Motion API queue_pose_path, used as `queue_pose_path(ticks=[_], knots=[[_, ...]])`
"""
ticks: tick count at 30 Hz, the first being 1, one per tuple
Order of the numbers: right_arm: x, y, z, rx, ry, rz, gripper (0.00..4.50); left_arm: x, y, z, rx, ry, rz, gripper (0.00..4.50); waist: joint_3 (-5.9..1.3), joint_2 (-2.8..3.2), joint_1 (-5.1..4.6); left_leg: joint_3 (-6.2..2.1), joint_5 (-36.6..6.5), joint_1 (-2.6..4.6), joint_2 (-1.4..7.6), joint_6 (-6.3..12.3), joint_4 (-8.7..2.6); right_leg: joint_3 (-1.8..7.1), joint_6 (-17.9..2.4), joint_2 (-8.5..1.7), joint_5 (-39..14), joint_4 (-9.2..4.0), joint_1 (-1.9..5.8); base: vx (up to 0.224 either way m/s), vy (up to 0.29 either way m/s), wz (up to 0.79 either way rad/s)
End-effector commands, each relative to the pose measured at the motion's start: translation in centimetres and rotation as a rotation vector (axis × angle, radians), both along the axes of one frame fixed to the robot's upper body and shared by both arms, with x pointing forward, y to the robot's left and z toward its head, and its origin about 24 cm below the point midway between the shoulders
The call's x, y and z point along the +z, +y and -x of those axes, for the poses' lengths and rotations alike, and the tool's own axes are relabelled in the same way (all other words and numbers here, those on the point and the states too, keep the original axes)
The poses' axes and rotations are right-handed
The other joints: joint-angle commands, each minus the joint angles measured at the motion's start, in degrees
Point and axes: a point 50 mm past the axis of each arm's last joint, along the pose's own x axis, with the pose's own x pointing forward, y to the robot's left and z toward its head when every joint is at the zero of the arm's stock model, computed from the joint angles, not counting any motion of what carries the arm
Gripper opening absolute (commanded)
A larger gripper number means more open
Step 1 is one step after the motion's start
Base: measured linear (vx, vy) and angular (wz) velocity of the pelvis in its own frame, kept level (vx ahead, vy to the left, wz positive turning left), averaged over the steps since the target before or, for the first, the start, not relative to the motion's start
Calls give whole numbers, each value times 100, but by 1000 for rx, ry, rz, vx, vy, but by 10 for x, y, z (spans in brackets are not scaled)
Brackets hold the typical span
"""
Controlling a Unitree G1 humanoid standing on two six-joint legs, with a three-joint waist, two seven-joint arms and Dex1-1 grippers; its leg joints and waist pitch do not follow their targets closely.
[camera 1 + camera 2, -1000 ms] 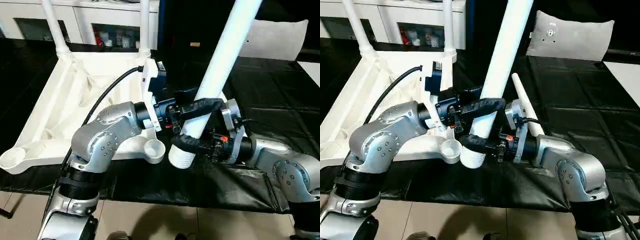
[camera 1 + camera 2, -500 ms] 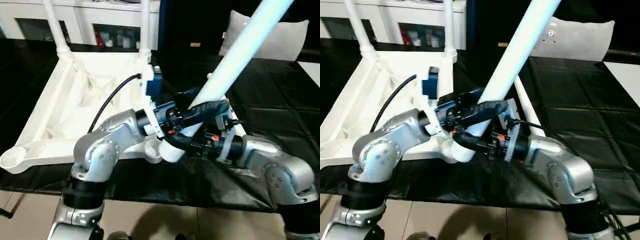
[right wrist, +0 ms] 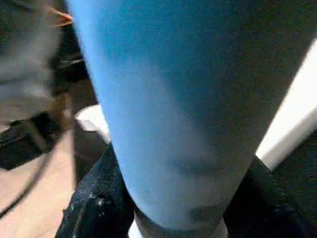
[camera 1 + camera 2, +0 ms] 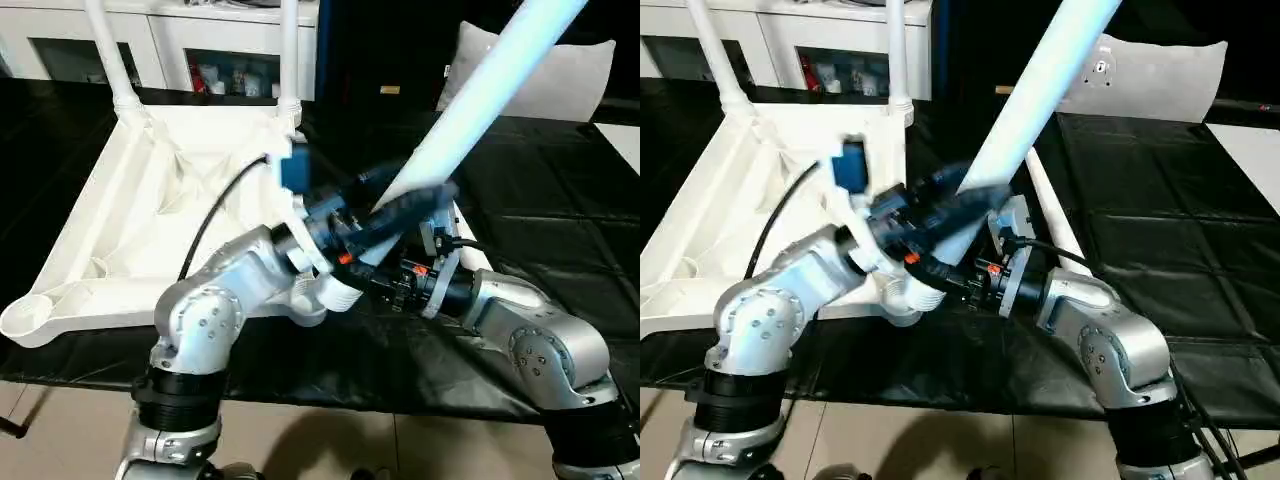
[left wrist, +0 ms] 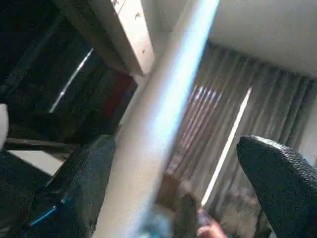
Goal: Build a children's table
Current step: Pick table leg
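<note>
The white table top (image 4: pixel 150 220) lies upside down on the black work table, ribs showing. Two white legs (image 4: pixel 105 50) (image 4: pixel 289 50) stand in its far corner sockets. A third leg (image 4: pixel 480 90) leans up to the right, its thick lower end at the near right corner socket (image 4: pixel 318 296). My right gripper (image 4: pixel 378 286) is shut on that lower end; in the right wrist view the black fingers (image 3: pixel 94 203) press on both sides. Higher up, my left gripper (image 5: pixel 176 144) stands open around the leg, with a gap to one finger (image 5: pixel 277 178). A fourth leg (image 4: pixel 1040 195) lies behind.
The near left corner socket (image 4: pixel 25 318) holds no leg. A grey cushion (image 4: pixel 1150 75) leans at the back right. White cabinets (image 4: pixel 200 50) stand behind the work table. The table's front edge runs just below my forearms, with tiled floor beyond.
The held leg has tipped further to the right, and its lower end has slid left to the near right corner socket. My right gripper moved left with it.
</note>
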Motion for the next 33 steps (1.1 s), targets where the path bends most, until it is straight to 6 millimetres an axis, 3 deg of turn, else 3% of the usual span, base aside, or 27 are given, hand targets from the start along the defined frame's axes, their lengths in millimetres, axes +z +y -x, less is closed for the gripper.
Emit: queue_pose_path(ticks=[1,7,9,10,12,14,17,19,22,25,28,33], knots=[[-3,-7,-3,-59,17,17,195,16,-2,5,-18,-53,43,442,-428,7,9,58,-207,-84,201,163,-377,279,-1059,-403,-1120,-410,436,0,0,0],[-3,-13,-6,-147,-7,25,191,9,22,-4,147,-61,-36,442,-417,-20,-26,54,-211,-85,183,200,-388,272,-754,-376,-1302,-430,439,0,0,0],[-1,-16,-10,-217,-47,64,191,-4,36,-4,209,-103,-206,442,-416,5,-33,51,-190,-73,197,157,-398,273,-684,-375,-1366,-416,418,0,0,0],[2,-18,-13,-284,-79,89,191,-20,49,-3,254,-135,-409,442,-414,12,-27,35,-155,-64,208,135,-416,273,-618,-379,-1356,-398,402,0,0,0],[2,-18,-14,-302,-87,93,191,-26,53,-3,266,-143,-481,442,-403,33,-58,43,-224,-33,195,103,-430,275,-545,-350,-1408,-400,367,0,0,0],[0,-17,-14,-342,-84,127,191,-46,69,-4,292,-205,-735,442,-394,59,-51,46,-325,-17,195,59,-445,281,-536,-352,-1500,-416,365,0,0,0],[-4,-15,-12,-357,-50,109,191,-61,84,-3,288,-259,-907,442,-382,85,-42,44,-533,-1,202,-13,-482,298,-555,-366,-1556,-413,344,0,0,0],[-6,-13,-10,-361,-46,108,191,-69,96,-5,293,-294,-1010,414,-384,94,-44,39,-569,-4,213,-74,-489,298,-626,-374,-1448,-403,346,0,0,0],[-8,-12,-10,-376,-45,131,191,-77,111,-7,274,-337,-1125,404,-398,91,-23,34,-581,-4,204,-104,-494,296,-675,-383,-1371,-405,352,0,0,0],[-9,-14,-13,-439,-99,163,191,-86,126,-9,229,-367,-1241,365,-403,85,-46,48,-635,-12,191,-187,-498,308,-661,-401,-1481,-394,352,0,0,0],[-8,-14,-13,-435,-117,143,191,-92,133,-10,167,-384,-1298,343,-405,102,-36,50,-715,7,198,-176,-505,319,-665,-407,-1522,-387,336,0,0,0],[-4,-18,-14,-466,-180,151,191,-99,140,-17,119,-379,-1315,308,-411,115,-31,50,-644,3,209,-195,-497,316,-841,-413,-1156,-354,337,0,0,0]])
